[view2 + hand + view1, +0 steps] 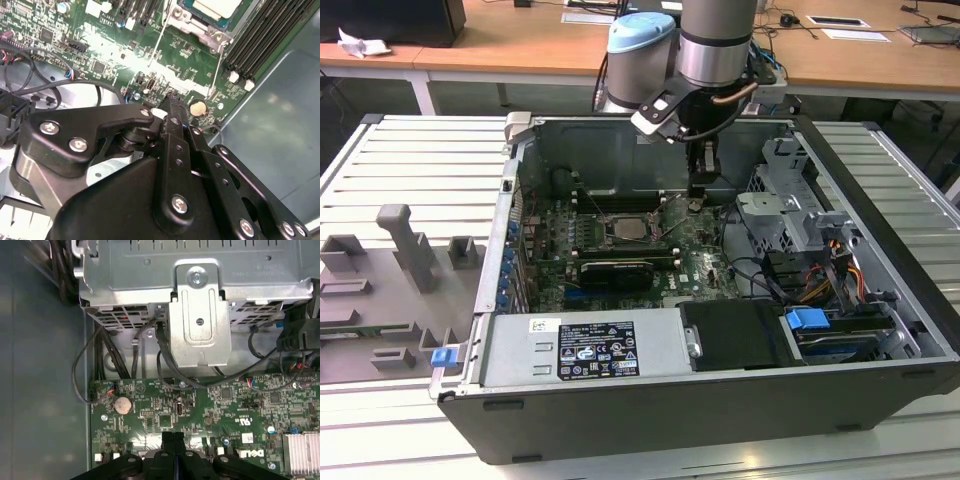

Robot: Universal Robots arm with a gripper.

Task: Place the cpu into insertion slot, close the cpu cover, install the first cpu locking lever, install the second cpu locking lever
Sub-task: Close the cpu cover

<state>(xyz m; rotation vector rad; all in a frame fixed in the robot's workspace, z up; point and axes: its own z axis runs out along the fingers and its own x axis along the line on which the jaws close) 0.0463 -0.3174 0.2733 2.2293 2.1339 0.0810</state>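
Just beside the insertion slot (629,228), the closed end effector (696,203) hangs.

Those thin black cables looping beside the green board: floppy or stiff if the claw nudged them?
Probably floppy: the black cables sag in loose curves. Likely light, being thin. They'd probably spring back, since both ends look anchored.

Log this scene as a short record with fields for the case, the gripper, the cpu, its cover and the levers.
case: open computer case lying on a slatted table
gripper: shut, nothing between its fingers, tips low over the green circuit board, beside a coin cell battery
cpu: pale face up in the insertion slot
cpu cover: silvery frame around the chip
levers: two thin wire rods run out from the socket; latched or not, cannot tell
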